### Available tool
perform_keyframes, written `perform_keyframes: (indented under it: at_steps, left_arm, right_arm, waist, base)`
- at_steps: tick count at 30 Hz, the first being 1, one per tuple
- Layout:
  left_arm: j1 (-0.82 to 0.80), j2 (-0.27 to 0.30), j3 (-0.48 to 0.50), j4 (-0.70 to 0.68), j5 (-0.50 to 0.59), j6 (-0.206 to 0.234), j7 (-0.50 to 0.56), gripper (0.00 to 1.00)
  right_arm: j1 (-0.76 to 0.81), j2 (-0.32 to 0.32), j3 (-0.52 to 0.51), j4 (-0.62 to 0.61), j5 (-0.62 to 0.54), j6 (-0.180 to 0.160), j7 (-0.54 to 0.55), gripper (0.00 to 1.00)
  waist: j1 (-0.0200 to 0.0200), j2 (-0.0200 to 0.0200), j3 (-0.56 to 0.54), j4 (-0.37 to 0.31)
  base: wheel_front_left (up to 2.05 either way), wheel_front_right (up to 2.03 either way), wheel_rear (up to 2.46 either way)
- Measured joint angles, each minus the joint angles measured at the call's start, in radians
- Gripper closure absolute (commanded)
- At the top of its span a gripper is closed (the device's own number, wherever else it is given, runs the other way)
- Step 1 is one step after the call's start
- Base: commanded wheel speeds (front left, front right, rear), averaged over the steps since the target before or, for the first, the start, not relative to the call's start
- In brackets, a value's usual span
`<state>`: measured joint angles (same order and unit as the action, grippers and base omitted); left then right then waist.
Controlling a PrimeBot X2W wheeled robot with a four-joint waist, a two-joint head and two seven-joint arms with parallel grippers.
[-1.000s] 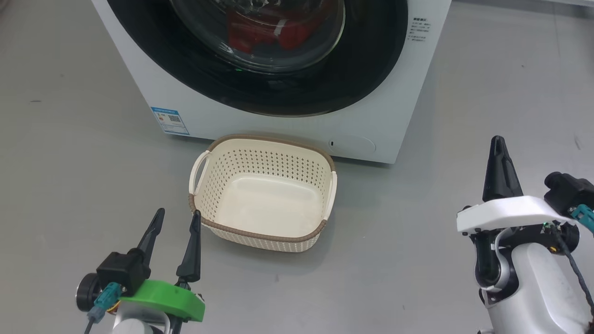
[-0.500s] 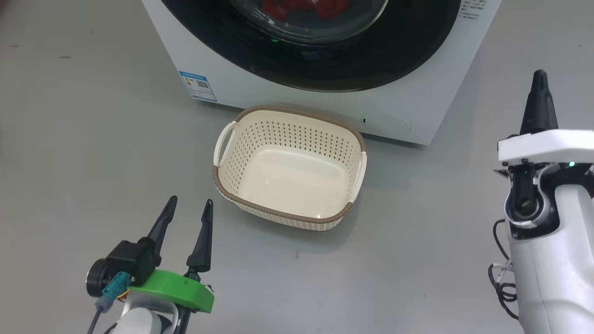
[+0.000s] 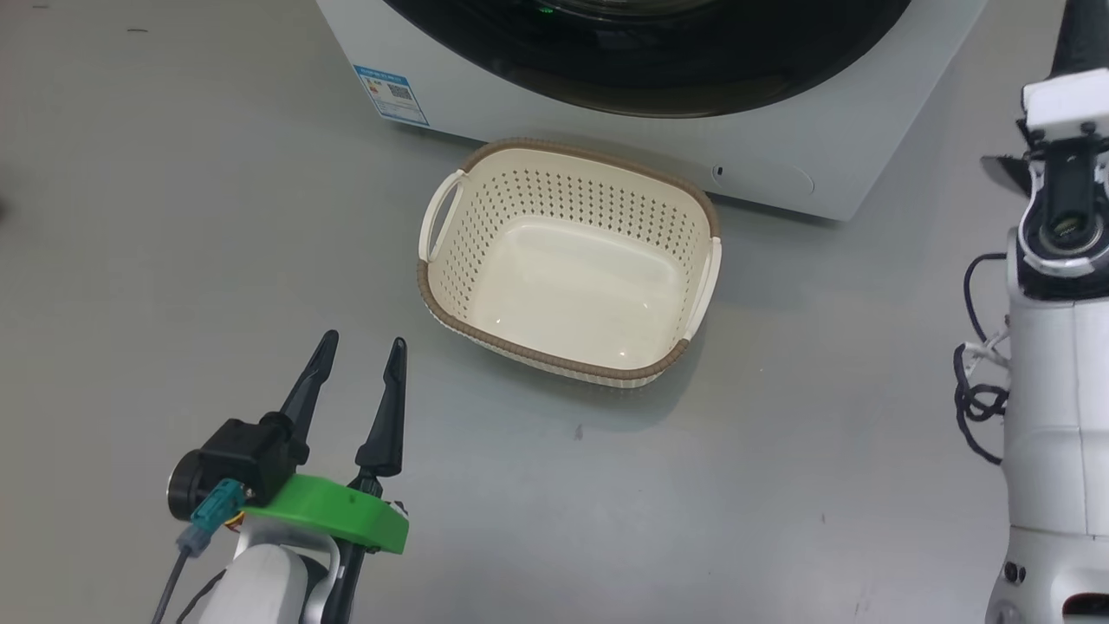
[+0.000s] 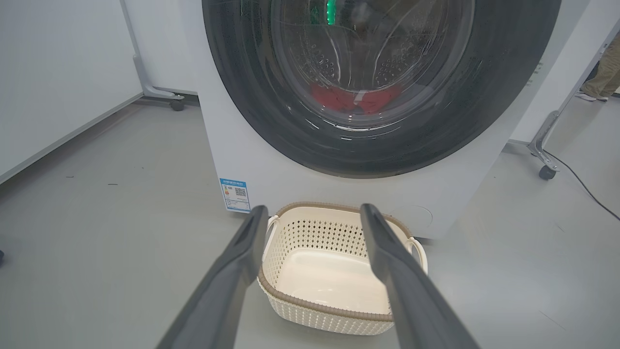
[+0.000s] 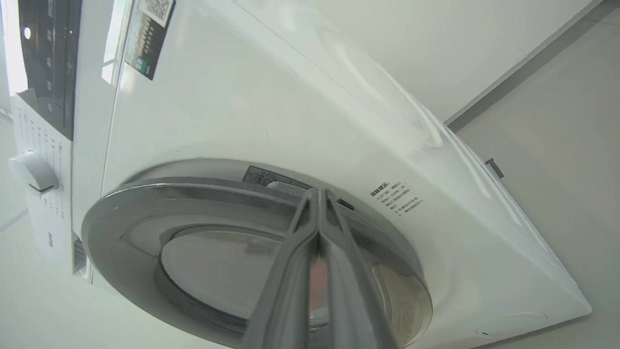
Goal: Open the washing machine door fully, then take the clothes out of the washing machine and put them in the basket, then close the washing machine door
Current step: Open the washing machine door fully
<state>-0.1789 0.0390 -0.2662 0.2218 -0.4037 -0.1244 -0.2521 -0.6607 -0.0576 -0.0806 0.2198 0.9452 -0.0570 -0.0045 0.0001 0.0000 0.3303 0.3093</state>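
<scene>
The washing machine [image 3: 520,113] stands at the top of the head view, and its black-rimmed washing machine door [image 4: 242,97] looks closed. Red clothes [image 4: 356,99] lie behind the glass. The cream basket [image 3: 567,260] sits on the floor just in front of the machine and holds nothing. My left gripper [image 3: 362,342] is open, low and to the left of the basket [image 4: 339,271], which shows between its fingers in the left wrist view. My right gripper [image 5: 317,191] is shut on nothing, with its tips at the outer edge of the door [image 5: 145,218].
Grey floor spreads around the basket. Wheeled panel legs stand left [image 4: 155,92] and right [image 4: 542,150] of the machine, and a cable [image 4: 581,184] trails on the floor. A person's foot [image 4: 588,96] shows at the far right. The machine's control knob [image 5: 31,172] is above the door.
The head camera has shifted, so the machine and basket sit higher and further right. My right arm has risen toward the door. The left gripper has stayed put.
</scene>
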Motion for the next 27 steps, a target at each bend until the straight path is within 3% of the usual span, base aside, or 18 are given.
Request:
perform_keyframes:
  at_steps: [7,27]
  left_arm:
    - [-0.034,-0.002,-0.012,-0.005,-0.012,0.000,0.000,0.00]
    - [-0.112,-0.002,-0.043,-0.010,-0.042,0.000,0.000,0.00]
  right_arm:
    - [-0.113,-0.051,-0.033,0.016,0.005,-0.034,0.065,1.00]
    - [-0.366,-0.131,0.015,0.131,0.032,-0.061,0.319,1.00]
  waist:
    - [0.0000,0.0000,0.053,0.010]
    - [0.0000,0.0000,0.171,0.032]
  base:
    - [0.00,0.00,0.00]
    - [0.00,0.00,0.00]
